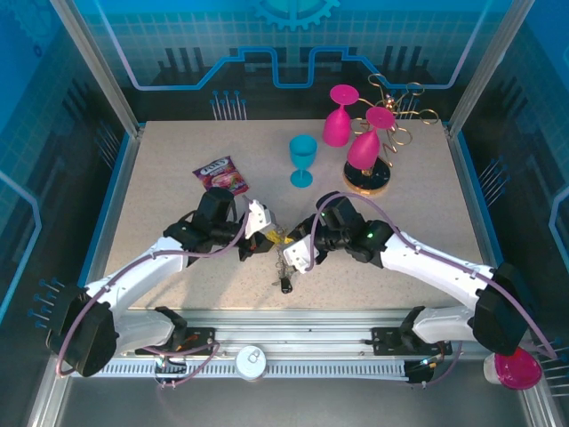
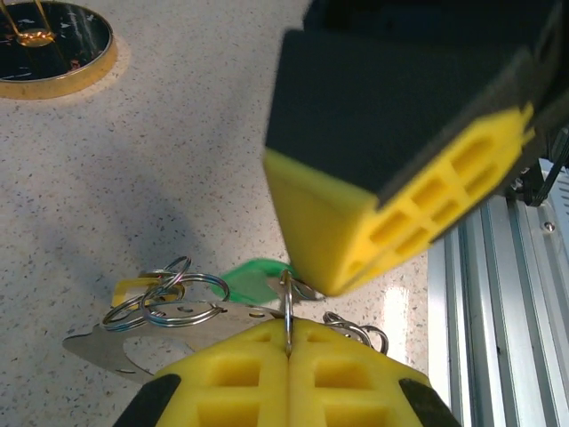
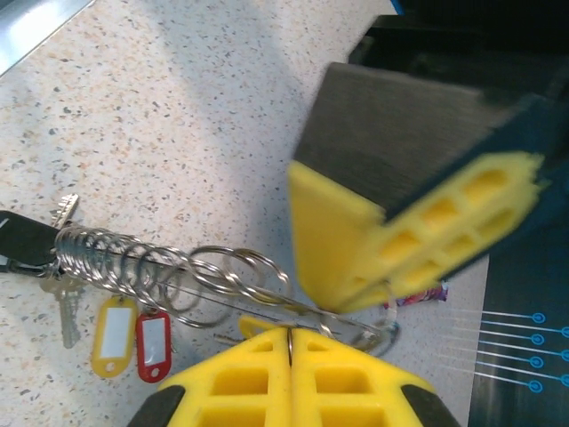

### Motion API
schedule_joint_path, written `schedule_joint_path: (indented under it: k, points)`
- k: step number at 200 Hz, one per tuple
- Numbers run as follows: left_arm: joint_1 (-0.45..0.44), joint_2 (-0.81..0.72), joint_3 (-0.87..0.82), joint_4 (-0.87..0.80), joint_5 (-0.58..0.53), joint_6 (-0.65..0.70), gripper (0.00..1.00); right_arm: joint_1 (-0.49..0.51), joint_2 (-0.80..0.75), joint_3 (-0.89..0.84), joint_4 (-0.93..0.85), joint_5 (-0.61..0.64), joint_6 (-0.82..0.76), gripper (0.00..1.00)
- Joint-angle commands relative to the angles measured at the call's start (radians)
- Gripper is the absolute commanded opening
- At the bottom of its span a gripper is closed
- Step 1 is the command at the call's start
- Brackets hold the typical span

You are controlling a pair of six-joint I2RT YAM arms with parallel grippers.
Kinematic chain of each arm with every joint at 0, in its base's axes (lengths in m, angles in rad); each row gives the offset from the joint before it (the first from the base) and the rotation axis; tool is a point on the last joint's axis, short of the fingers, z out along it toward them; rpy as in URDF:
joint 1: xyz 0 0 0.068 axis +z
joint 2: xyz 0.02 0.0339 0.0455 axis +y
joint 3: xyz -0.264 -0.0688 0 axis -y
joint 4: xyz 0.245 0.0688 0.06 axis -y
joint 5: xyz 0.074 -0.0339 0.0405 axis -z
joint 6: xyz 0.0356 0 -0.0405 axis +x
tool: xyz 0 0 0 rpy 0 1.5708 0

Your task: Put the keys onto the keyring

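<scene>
The two grippers meet tip to tip over the middle of the table. My left gripper is shut on a thin metal ring seen edge-on, and a green-tagged key hangs at it. My right gripper is shut on the thin wire of the keyring, which carries several split rings. Red and yellow tagged keys and a bare metal key lie at its far end. The bunch trails below the grippers.
A snack packet lies at the back left. A blue goblet stands at the back centre. Two pink glasses sit at a gold wire rack with a round base. The metal rail runs along the near edge.
</scene>
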Motion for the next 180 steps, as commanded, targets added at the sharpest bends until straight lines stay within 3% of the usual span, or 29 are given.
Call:
schedule_joint_path:
  k: [1, 25, 88, 180]
  points:
    - [0.01, 0.009, 0.044, 0.044, 0.044, -0.035, 0.0, 0.017, -0.025, -0.034, 0.02, 0.03, -0.033, 0.0]
    - [0.011, 0.007, 0.047, 0.027, 0.069, -0.049, 0.0, 0.004, -0.04, -0.061, 0.115, 0.07, 0.008, 0.0]
    - [0.011, 0.05, 0.07, -0.044, 0.15, -0.089, 0.0, -0.063, -0.067, -0.101, 0.248, -0.09, 0.096, 0.0]
    - [0.014, 0.084, 0.087, -0.035, 0.152, -0.093, 0.0, -0.067, -0.057, -0.088, 0.173, -0.125, 0.055, 0.0]
